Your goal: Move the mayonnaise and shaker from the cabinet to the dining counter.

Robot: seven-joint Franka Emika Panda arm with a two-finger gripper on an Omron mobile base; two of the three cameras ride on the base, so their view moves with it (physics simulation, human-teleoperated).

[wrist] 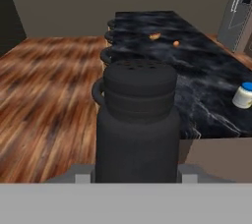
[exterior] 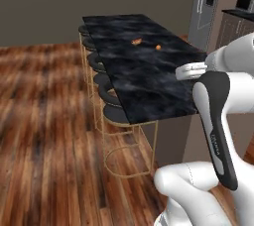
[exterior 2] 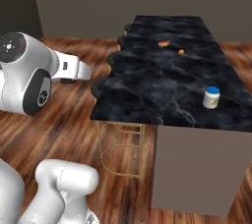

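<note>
The shaker, dark and near-black with a perforated top, stands upright and very close in the hand view. My gripper is shut on its lower body, and its fingertips are mostly hidden behind it. The mayonnaise, a white jar with a blue lid, stands upright near the front right of the dining counter; the hand view shows the mayonnaise at its right edge. The dining counter is black veined marble, ahead and to the right of the held shaker. The cabinet is out of view.
Black gold-legged stools line the counter's left side. Two small orange items lie on its far half. A tall steel appliance and a microwave stand at the back right. Open wooden floor lies to the left.
</note>
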